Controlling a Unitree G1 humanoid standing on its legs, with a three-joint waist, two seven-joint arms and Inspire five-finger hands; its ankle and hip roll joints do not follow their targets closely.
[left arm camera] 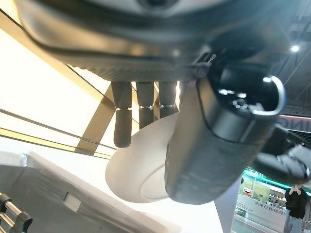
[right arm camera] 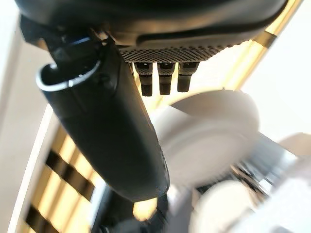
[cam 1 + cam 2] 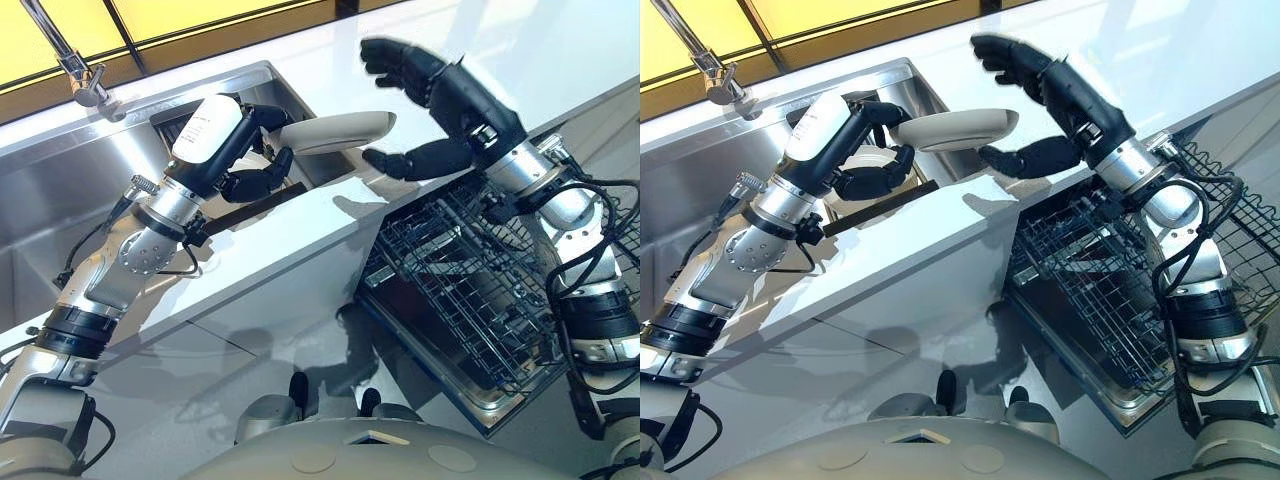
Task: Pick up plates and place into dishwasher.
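Up above the sink (image 3: 60,190), the left robot hand (image 3: 255,150) grips a white plate (image 3: 340,130) by its near rim, fingers behind it and thumb in front of it; in the left wrist view the thumb hides much of the plate's face. The plate hangs nearly on edge in the air, over the sink's right edge where it meets the white counter (image 3: 300,240). The right robot hand (image 3: 440,95) is spread wide just beside the plate's far rim, fingers straight above and thumb stretched out below, holding nothing; whether the thumb tip touches the rim is hard to make out. Another pale dish lies low in the sink behind the left hand, mostly covered. A faucet (image 3: 75,70) stands at the sink's back, its top cut off. Below the counter's front edge the dishwasher rack (image 3: 470,280) is pulled out, its wire tines bare, with open room above it.
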